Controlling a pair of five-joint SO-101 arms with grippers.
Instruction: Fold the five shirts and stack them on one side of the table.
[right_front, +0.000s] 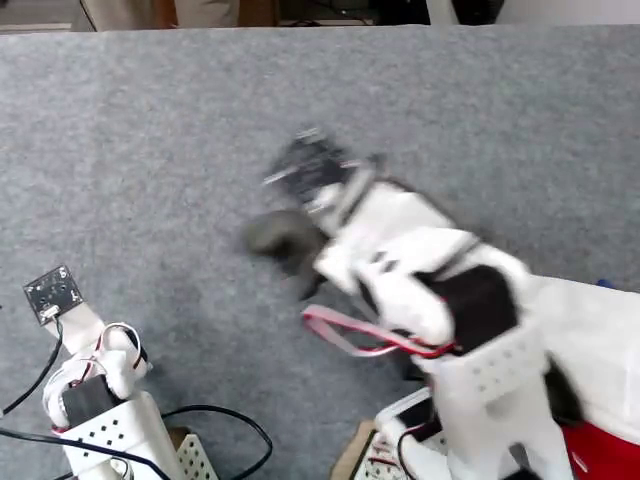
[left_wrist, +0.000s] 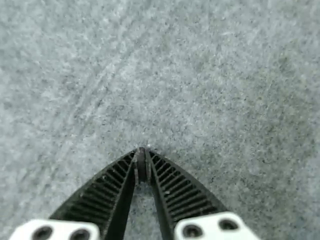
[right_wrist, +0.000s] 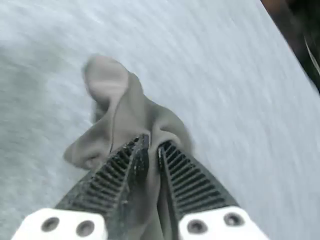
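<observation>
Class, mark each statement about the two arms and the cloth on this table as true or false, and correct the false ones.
1. The right gripper is clamped on a grey shirt. True.
2. The left gripper holds a red shirt. False: it is shut on nothing, over the bare grey table cover.
3. White cloth and red cloth lie beside the right arm. True.
4. The grey shirt lies neatly folded flat. False: it is bunched up, with one end pinched in the right gripper.
</observation>
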